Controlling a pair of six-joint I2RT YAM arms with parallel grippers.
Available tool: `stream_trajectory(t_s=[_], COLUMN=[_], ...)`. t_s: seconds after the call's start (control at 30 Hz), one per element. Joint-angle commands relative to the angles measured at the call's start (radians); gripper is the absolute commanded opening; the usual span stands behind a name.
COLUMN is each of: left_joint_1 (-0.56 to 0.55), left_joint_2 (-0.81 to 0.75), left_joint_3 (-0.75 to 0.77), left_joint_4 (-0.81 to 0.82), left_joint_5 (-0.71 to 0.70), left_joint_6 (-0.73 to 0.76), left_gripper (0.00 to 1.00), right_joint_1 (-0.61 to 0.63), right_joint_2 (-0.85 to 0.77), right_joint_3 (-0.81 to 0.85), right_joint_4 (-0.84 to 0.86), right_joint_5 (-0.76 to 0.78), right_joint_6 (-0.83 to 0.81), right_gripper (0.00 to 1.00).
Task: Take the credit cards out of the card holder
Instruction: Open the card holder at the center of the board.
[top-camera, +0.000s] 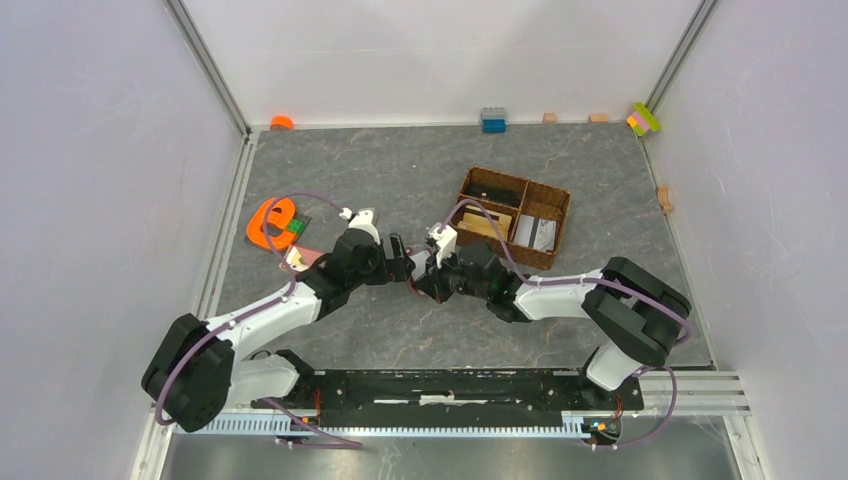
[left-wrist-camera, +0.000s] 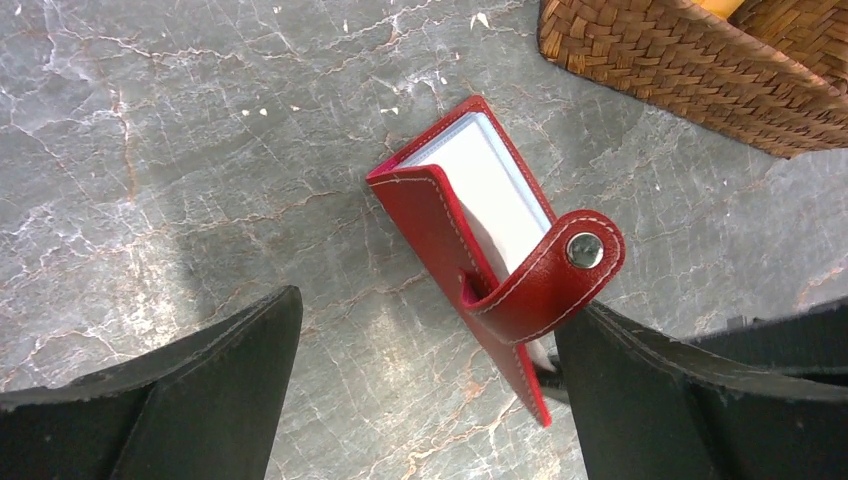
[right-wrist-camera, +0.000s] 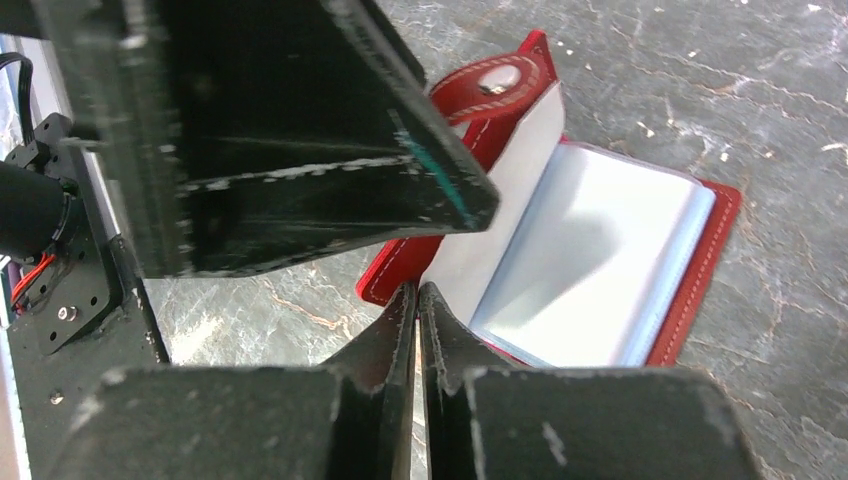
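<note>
Overhead, the left gripper (top-camera: 404, 266) and the right gripper (top-camera: 428, 280) met almost tip to tip above the table (top-camera: 400, 170), just in front of the wicker basket (top-camera: 515, 215). What they worked on was hidden beneath their heads. Neither arm was clearly the nearer.

From the left wrist, the left gripper's jaws stood at full spread and held nothing. The card holder (left-wrist-camera: 425, 225) was held up off the table between its fingers (left-wrist-camera: 200, 400), close against the one at the picture's right and well apart from the other. Its long axis ran diagonally, from that finger up and to the left. One cover was lifted, the snap strap (left-wrist-camera: 585, 250) curled over it, and the white sleeves (left-wrist-camera: 490, 190) were exposed.

From the right wrist, the right gripper's jaws were drawn to a thin slit. Their tips sat at the near edge of the raised cover, and I judged them to be pinching it, though the contact itself was partly hidden. The holder was directly ahead, open like a book. One finger of the left gripper loomed above it. No credit cards could be told apart in the sleeves.

In my judgement, the coming move depended on the open left jaws reaching the sleeves' open edge while the right kept the cover up.
</note>
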Motion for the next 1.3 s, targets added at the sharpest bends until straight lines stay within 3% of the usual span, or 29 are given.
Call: stream_trajectory(t_s=[0.0, 0.2, 0.3, 0.43, 0.6, 0.7, 0.87, 0.93, 1.07, 1.13, 1.27], left_joint_1=[0.021, 0.036, 0.042, 0.053, 0.064, 0.065, 0.064, 0.066, 0.065, 0.065, 0.066], left_joint_2=[0.031, 0.077, 0.098, 0.126, 0.112, 0.098, 0.108, 0.117, 0.102, 0.082, 0.026], left_joint_3=[0.013, 0.023, 0.025, 0.033, 0.026, 0.021, 0.021, 0.020, -0.015, -0.031, -0.066], left_joint_4=[0.054, 0.050, 0.059, 0.063, 0.064, 0.064, 0.091, 0.124, 0.234, 0.268, 0.326], left_joint_5=[0.065, 0.085, 0.093, 0.123, 0.107, 0.102, 0.140, 0.194, 0.304, 0.331, 0.356], left_joint_6=[-0.057, -0.067, -0.068, -0.064, -0.059, -0.056, -0.027, -0.015, -0.029, -0.034, -0.059], left_gripper=[1.00, 1.00, 0.91, 0.71, 0.37, 0.32, 0.02, 0.02, 0.02, 0.02, 0.02], right_joint_1=[0.028, 0.048, 0.053, 0.055, 0.055, 0.053, 0.035, 0.004, -0.100, -0.134, -0.159], right_joint_2=[-0.016, -0.011, -0.005, -0.009, -0.042, -0.077, -0.158, -0.178, -0.230, -0.248, -0.263], right_joint_3=[0.048, 0.055, 0.060, 0.058, 0.031, 0.004, -0.054, -0.066, -0.127, -0.143, -0.146], right_joint_4=[-0.008, -0.007, -0.008, -0.011, -0.005, 0.004, -0.008, -0.037, -0.030, -0.037, -0.086], right_joint_5=[0.036, 0.039, 0.032, 0.027, 0.056, 0.092, 0.207, 0.243, 0.160, 0.139, 0.158], right_joint_6=[-0.059, -0.074, -0.080, -0.086, -0.087, -0.086, -0.069, -0.044, 0.044, 0.063, 0.077], right_gripper=[0.09, 0.12, 0.16, 0.27, 0.39, 0.46, 0.58, 0.61, 0.83, 0.90, 0.91])
